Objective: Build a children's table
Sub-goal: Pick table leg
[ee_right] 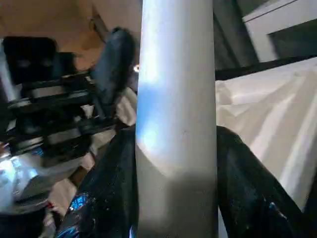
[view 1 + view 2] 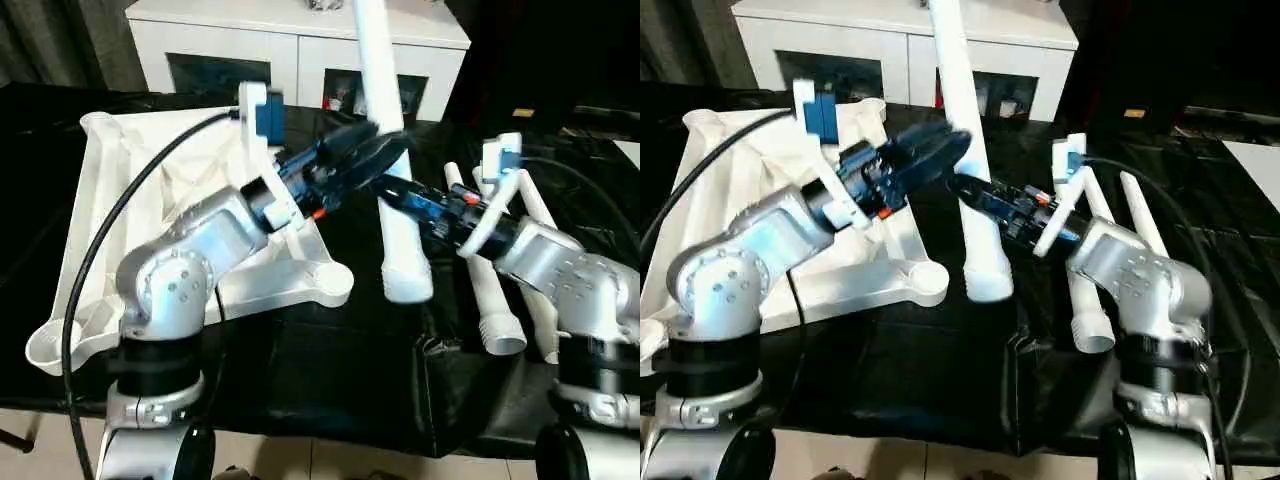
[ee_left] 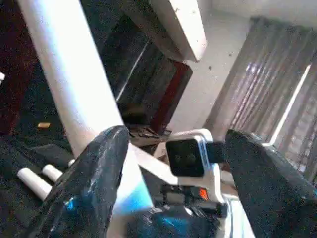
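The white tabletop (image 2: 110,190) lies upside down on the black cloth at the left, ribbed side up, with a round corner socket (image 2: 330,283) near the middle. One white leg (image 2: 385,90) stands steeply tilted, its flared end (image 2: 407,280) low beside that socket. My right gripper (image 1: 176,148) is shut on this leg, a finger on each side of the tube. My left gripper (image 3: 176,136) reaches in from the left (image 2: 368,150). It is open, fingers wide apart, with the leg (image 3: 69,79) passing into the gap between them.
Other white legs (image 2: 495,300) lie on the black cloth at the right, under my right forearm. A white cabinet with dark glass doors (image 2: 300,45) stands behind the table. The cloth's front edge runs just before my arms.
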{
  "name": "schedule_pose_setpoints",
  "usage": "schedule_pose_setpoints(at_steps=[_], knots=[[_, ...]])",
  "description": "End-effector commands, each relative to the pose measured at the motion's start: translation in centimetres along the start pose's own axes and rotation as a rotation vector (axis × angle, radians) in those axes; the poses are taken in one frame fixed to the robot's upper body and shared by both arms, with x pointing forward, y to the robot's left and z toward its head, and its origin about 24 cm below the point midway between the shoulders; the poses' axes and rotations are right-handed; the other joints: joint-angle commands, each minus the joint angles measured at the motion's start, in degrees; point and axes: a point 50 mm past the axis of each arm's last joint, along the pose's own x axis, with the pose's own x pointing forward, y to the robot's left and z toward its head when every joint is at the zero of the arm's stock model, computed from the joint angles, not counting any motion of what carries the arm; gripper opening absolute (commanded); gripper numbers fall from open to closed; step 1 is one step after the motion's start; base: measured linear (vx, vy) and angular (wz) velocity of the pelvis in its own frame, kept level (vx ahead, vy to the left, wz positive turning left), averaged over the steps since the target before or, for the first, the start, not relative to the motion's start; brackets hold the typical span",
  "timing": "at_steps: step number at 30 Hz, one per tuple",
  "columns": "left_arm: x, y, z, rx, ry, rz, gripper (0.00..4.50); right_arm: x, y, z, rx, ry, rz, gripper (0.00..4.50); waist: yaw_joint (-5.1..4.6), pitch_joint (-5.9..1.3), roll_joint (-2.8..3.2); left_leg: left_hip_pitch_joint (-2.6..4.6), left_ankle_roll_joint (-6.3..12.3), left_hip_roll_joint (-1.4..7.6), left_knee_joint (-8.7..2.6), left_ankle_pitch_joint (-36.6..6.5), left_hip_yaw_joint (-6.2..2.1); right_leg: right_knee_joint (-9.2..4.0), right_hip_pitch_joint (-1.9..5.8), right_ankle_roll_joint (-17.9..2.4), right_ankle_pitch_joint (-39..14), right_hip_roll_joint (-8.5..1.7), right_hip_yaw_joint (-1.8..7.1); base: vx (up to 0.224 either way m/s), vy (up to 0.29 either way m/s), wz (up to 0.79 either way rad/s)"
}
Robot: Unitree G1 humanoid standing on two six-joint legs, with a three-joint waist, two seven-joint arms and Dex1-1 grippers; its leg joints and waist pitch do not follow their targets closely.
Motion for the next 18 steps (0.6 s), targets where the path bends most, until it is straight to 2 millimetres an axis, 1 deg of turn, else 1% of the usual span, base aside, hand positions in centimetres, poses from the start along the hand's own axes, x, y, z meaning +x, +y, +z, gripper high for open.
schedule_pose_setpoints(at_steps=[1, 3, 4, 6, 7, 8, 9, 11, 12, 13, 14, 15, 17, 18], knots=[[0.2, -0.2, 0.5, -0.008, -0.006, -0.007, 3.88, -0.2, 0.8, 0.4, -0.021, 0.005, 0.037, 1.79, 0.22, -3.98, -0.83, -0.01, 2.16, 2.82, -3.98, -1.1, -0.83, -4.59, 3.38, -12.0, -8.5, -4.6, 2.54, 0.0, 0.0, 0.0], [0.3, -0.2, 0.6, -0.018, -0.009, -0.008, 4.17, -0.1, 1.0, 0.3, -0.028, 0.017, 0.038, 1.79, 0.25, -4.14, -0.77, 0.03, 2.32, 2.87, -3.94, -0.1, -0.85, -4.42, 3.36, -12.4, -6.5, -4.65, 2.47, 0.0, 0.0, 0.0], [0.3, -0.3, 0.5, -0.022, -0.008, -0.008, 4.28, 0.0, 1.0, 0.1, -0.063, 0.039, 0.023, 1.79, 0.26, -4.13, -0.82, -0.02, 2.4, 2.89, -3.94, 0.2, -0.86, -4.37, 3.41, -12.6, -5.9, -4.66, 2.45, 0.0, 0.0, 0.0], [0.4, -0.2, 0.4, -0.023, -0.001, -0.003, 4.28, 0.3, 1.0, 0.0, -0.114, 0.068, -0.005, 1.79, 0.28, -4.14, -0.86, -0.1, 2.43, 2.85, -3.9, 0.6, -0.82, -4.3, 3.46, -12.7, -5.1, -4.68, 2.5, 0.0, 0.0, 0.0], [0.4, -0.2, 0.2, -0.021, 0.011, 0.007, 4.42, 0.7, 1.1, -0.2, -0.169, 0.1, -0.034, 1.79, 0.22, -4.08, -0.85, -0.09, 2.25, 2.92, -3.91, 0.6, -0.8, -4.35, 3.34, -12.5, -5.2, -4.7, 2.5, 0.0, 0.0, 0.0], [0.4, -0.1, 0.1, -0.022, 0.017, 0.011, 4.48, 1.0, 1.1, -0.4, -0.216, 0.125, -0.058, 1.79, 0.25, -4.11, -0.87, -0.14, 2.16, 2.92, -3.93, 0.7, -0.85, -4.32, 3.45, -12.3, -5.3, -4.81, 2.48, 0.0, 0.0, 0.0], [0.5, 0.0, -0.1, -0.02, 0.024, 0.021, 4.5, 1.3, 1.2, -0.5, -0.251, 0.142, -0.07, 1.79, 0.28, -4.14, -0.68, -0.07, 1.73, 3.04, -3.95, 0.8, -0.93, -4.26, 3.39, -12.0, -5.4, -4.88, 2.47, 0.0, 0.0, 0.0], [0.6, 0.4, -0.6, -0.007, 0.053, 0.071, 4.5, 2.0, 1.6, -0.7, -0.311, 0.158, -0.078, 1.79, 0.14, -4.12, -0.7, 0.0, 1.55, 3.0, -3.95, 0.6, -0.88, -4.28, 3.39, -11.8, -5.1, -4.8, 2.57, 0.0, 0.0, 0.0], [0.6, 1.0, -1.0, -0.001, 0.079, 0.141, 4.5, 2.6, 1.9, -0.9, -0.365, 0.182, -0.096, 1.79, 0.08, -4.11, -0.61, -0.04, 1.55, 2.93, -3.96, 0.5, -0.87, -4.29, 3.46, -11.8, -4.8, -4.76, 2.59, 0.0, 0.0, 0.0], [0.6, 1.4, -1.2, -0.003, 0.089, 0.18, 4.5, 2.9, 2.0, -1.0, -0.398, 0.188, -0.11, 1.79, 0.02, -4.06, -0.48, 0.02, 1.38, 2.93, -3.98, 0.4, -0.89, -4.34, 3.34, -11.8, -4.6, -4.63, 2.57, 0.0, 0.0, 0.0], [0.6, 1.7, -1.3, -0.004, 0.092, 0.21, 4.5, 3.1, 2.1, -1.0, -0.42, 0.184, -0.12, 1.79, -0.07, -4.09, -0.58, -0.02, 1.18, 2.87, -3.98, 0.4, -0.88, -4.33, 3.43, -11.8, -4.4, -4.61, 2.58, 0.0, 0.0, 0.0], [0.6, 1.9, -1.3, -0.004, 0.093, 0.234, 4.5, 3.4, 2.2, -1.0, -0.428, 0.174, -0.127, 1.79, 0.01, -4.09, -0.4, -0.01, 1.14, 2.87, -4.0, 0.1, -0.92, -4.31, 3.46, -11.9, -4.5, -4.69, 2.6, 0.0, 0.0, 0.0], [0.5, 2.6, -1.5, -0.002, 0.094, 0.307, 4.5, 4.1, 2.4, -1.0, -0.48, 0.164, -0.147, 1.79, -0.03, -4.18, -0.37, -0.06, 1.2, 2.97, -3.97, -0.1, -0.98, -4.24, 3.52, -12.1, -3.7, -4.71, 2.59, 0.0, 0.0, 0.0], [0.4, 2.9, -1.6, -0.001, 0.093, 0.336, 4.5, 4.5, 2.5, -1.1, -0.522, 0.158, -0.167, 1.79, -0.08, -4.15, -0.39, -0.01, 1.39, 2.95, -3.97, -0.1, -0.98, -4.22, 3.51, -11.8, -3.1, -4.63, 2.64, 0.0, 0.0, 0.0]])
